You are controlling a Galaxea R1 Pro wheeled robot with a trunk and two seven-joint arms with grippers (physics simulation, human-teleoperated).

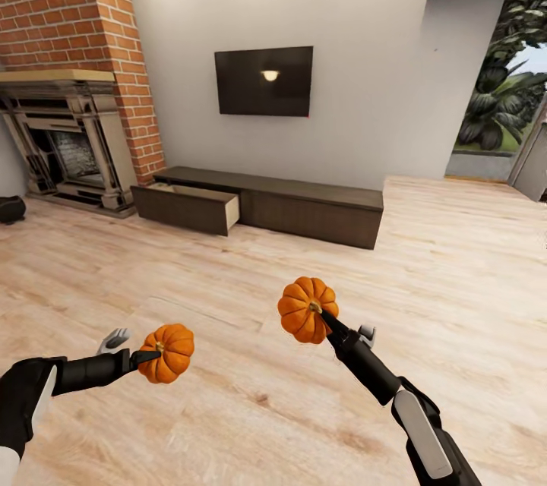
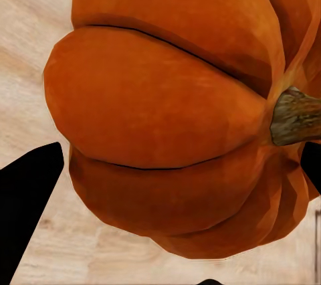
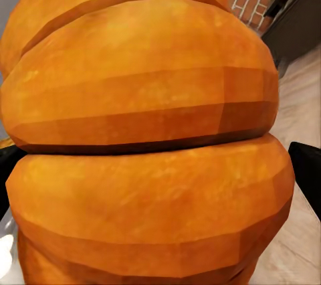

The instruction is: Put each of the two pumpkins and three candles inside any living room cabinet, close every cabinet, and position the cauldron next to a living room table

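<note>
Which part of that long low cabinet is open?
The drawer at the cabinet's fireplace end is pulled out, showing its pale inside; the other fronts sit flush.

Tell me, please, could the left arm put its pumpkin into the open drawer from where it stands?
Probably not yet: the left gripper holds its pumpkin well short of the open drawer, with bare floor between.

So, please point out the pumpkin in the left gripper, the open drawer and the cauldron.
left pumpkin (image 1: 170,354), head view, its ribbed side.
open drawer (image 1: 187,209), head view, its front panel.
cauldron (image 1: 11,209), head view, its black belly.
</note>
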